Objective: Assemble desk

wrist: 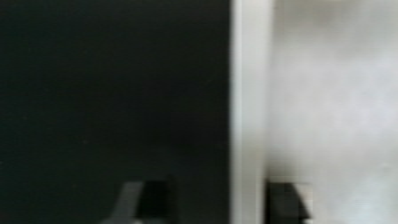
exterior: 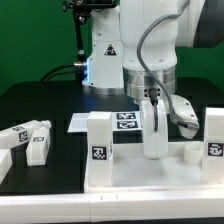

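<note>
Gripper (exterior: 158, 118): it stands point-down over the desk, at the far rim of the white desk top. In the wrist view, two dark fingertips (wrist: 143, 200) are spaced apart. A white face with a straight edge fills the side by one fingertip, and darkness shows by the other. No leg is between the fingertips.

Desk: the desk top (exterior: 140, 180) lies flat at the front of the black table (exterior: 45, 105). One leg (exterior: 100, 132) stands on it toward the exterior view's left and another leg (exterior: 215, 130) at the exterior view's right edge. Each carries a black-and-white square tag low on its front face, showing a pattern only. A short white stub (exterior: 190, 153) rises from the desk top between the gripper and the leg at the right edge.

Surroundings: two loose legs (exterior: 25, 136) lie together on the table at the exterior view's left, well apart from the desk top, with tags on their faces. The marker board (exterior: 80, 122) lies flat behind the desk, partly hidden by the legs. The arm (exterior: 150, 40) bears a small dark mark on its base, too small to read.
</note>
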Robot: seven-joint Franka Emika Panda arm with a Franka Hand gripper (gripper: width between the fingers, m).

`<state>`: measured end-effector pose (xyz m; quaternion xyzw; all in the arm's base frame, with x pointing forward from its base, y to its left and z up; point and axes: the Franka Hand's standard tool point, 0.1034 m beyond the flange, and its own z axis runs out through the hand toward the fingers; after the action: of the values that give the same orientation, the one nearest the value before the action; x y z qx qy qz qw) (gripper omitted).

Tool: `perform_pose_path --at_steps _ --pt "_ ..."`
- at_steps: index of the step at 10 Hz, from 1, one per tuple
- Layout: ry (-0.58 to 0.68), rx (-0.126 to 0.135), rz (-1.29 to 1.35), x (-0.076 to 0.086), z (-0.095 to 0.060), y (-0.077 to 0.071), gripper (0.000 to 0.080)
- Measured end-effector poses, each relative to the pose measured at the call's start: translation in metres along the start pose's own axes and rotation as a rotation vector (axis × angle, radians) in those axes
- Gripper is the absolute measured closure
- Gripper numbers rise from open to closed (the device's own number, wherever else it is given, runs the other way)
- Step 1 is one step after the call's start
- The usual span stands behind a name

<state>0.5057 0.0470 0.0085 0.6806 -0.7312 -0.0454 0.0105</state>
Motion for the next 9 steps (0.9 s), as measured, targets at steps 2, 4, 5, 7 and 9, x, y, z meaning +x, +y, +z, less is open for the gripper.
perform_pose_path --at_steps 2,4,5,7,9 --pt "0.001 0.015 -0.025 -0.001 -0.004 -0.003 0.0731" --pt "0.014 0.037 -0.1 0.001 -0.011 -0.001 0.0737" --pt "0.029 0.048 -0.169 0.008 -0.008 0.008 0.0741" --pt "0.051 0.072 -0.204 0.01 -0.006 0.013 0.0741" --pt "0.058 0.074 -0.278 0.013 -0.007 0.011 0.0741"
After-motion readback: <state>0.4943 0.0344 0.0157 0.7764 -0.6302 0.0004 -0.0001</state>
